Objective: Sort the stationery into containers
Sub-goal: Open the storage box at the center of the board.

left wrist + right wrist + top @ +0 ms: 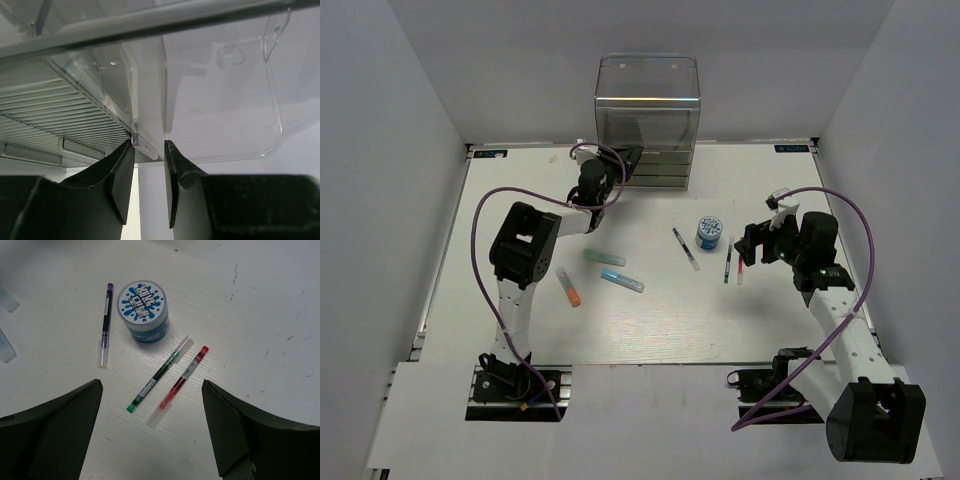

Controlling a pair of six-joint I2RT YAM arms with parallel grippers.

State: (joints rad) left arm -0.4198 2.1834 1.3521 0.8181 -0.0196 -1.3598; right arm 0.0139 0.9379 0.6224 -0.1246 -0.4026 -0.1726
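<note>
The clear organiser [648, 100] stands at the back centre, its grey drawers [660, 168] below. My left gripper [626, 160] is at its lower left corner. In the left wrist view the left gripper [149, 145] has its jaws a little apart, with a small clear tab [146, 146] of the organiser [220, 90] between the tips. My right gripper [752, 246] is wide open above the green pen [728, 260] and red pen [740, 268]. Its wrist view shows the right gripper [152, 390], the green pen [159, 375], the red pen [181, 382], the purple pen [104, 330] and the blue-and-white jar [143, 310].
On the table are the jar [710, 232], purple pen [686, 249], teal marker [604, 258], light-blue marker [622, 280] and orange-capped marker [568, 288]. White walls close in the table on three sides.
</note>
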